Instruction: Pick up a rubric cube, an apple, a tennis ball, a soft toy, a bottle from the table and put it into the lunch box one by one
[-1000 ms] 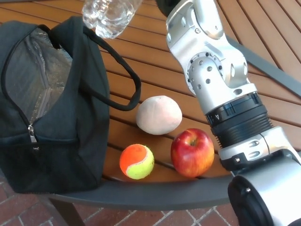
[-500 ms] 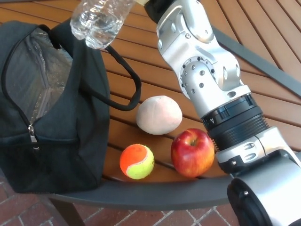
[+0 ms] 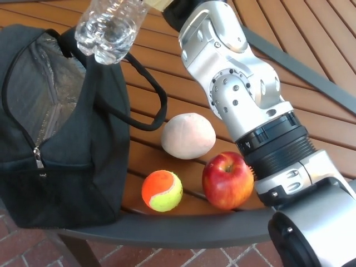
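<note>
The clear plastic bottle [image 3: 109,28] hangs bottom-down just right of the open black lunch bag [image 3: 55,122], carried by the right arm, whose fingers I cannot see.

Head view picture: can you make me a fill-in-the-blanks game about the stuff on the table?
1. The clear plastic bottle is held up above the black ____.
2. The tennis ball is yellow-green and ____.
3. The red apple sits to the ____ of the tennis ball in the picture.
4. The pale round soft toy lies on the slatted ____ table.

Missing words: lunch box; orange; right; wooden
</note>
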